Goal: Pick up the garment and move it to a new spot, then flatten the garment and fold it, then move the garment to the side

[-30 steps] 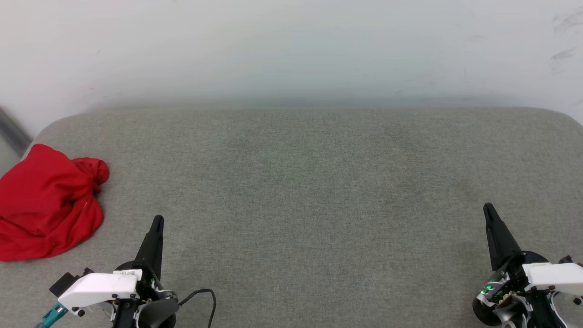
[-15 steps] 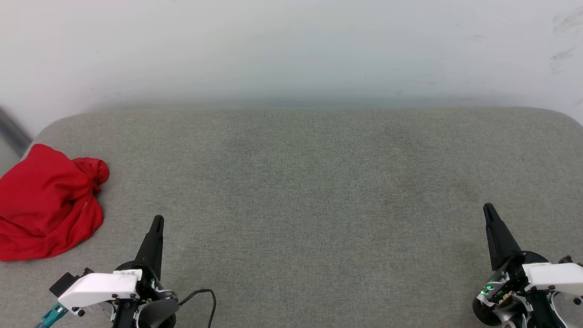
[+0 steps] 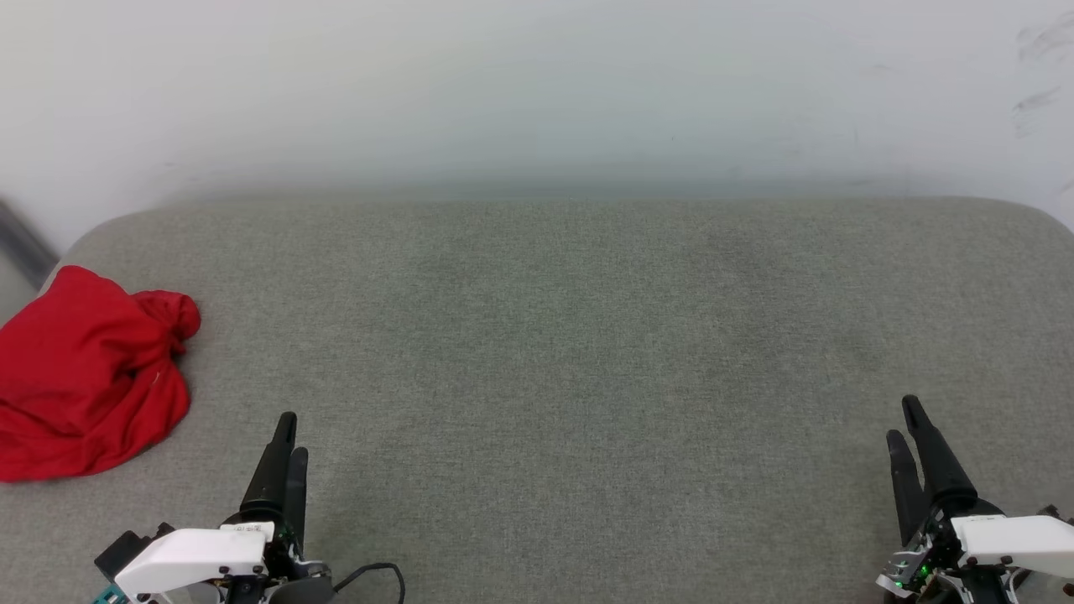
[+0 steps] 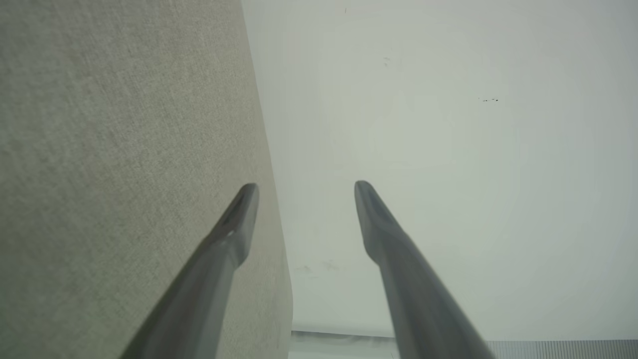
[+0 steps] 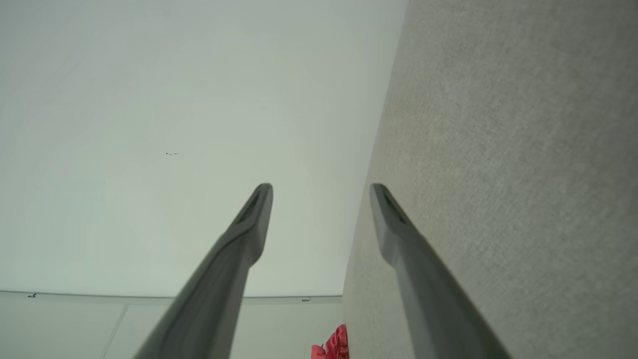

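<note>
The garment (image 3: 84, 369) lies crumpled in a red heap at the far left edge of the grey fabric surface (image 3: 554, 335); no print or white sleeves show. A corner of the garment (image 5: 333, 346) peeks in at the bottom of the right wrist view. My left gripper (image 3: 294, 434) stands at the lower left, to the right of the heap and apart from it. It is open and empty, its fingers (image 4: 234, 234) spread over the surface's edge and the wall. My right gripper (image 3: 902, 419) is at the lower right, far from the garment, open with nothing between its fingers (image 5: 398, 224).
A white wall (image 3: 537, 92) rises right behind the surface's far rounded edge. A black cable (image 3: 377, 572) loops beside my left wrist. The surface's left edge drops off just beyond the garment.
Both grippers have drawn back toward the bottom of the head view and opened, so two fingers of each show instead of one. The garment has not moved.
</note>
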Tool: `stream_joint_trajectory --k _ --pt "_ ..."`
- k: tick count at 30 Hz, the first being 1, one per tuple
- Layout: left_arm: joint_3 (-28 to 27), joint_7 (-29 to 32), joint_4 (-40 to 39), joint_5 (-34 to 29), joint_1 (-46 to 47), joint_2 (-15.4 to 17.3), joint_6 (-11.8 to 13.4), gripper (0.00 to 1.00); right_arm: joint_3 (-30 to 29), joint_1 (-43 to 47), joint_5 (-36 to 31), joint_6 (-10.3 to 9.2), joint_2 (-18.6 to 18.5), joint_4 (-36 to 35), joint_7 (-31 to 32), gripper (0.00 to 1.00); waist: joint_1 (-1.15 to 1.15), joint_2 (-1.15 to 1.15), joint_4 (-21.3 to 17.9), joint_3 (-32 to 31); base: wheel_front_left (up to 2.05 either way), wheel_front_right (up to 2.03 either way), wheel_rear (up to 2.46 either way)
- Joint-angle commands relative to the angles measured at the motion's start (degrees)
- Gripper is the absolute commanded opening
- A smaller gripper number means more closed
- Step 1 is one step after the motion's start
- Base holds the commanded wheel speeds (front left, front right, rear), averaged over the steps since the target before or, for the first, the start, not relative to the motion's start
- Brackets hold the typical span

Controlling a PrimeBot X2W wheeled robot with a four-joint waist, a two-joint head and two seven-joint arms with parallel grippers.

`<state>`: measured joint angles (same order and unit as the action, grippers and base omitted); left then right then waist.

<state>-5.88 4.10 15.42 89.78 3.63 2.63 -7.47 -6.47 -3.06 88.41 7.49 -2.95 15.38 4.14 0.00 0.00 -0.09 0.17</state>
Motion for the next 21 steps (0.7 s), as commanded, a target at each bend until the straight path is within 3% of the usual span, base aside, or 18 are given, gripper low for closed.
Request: stream_joint_trajectory --k 1,21 --pt "-0.24 -0.68 -1.41 -2.05 0.94 0.15 0.27 1.00 -0.28 -0.40 -2.31 0.00 -0.02 -1.54 -0.69 1.00 0.00 0.00 -0.02 0.00 0.00 0.00 0.00" --pt "2.42 -5.60 -7.17 -26.09 0.60 0.20 7.09 1.00 1.94 1.63 -31.02 0.00 0.00 -9.07 -5.62 1.00 0.00 0.00 -0.02 0.15 0.00 0.00 0.00"
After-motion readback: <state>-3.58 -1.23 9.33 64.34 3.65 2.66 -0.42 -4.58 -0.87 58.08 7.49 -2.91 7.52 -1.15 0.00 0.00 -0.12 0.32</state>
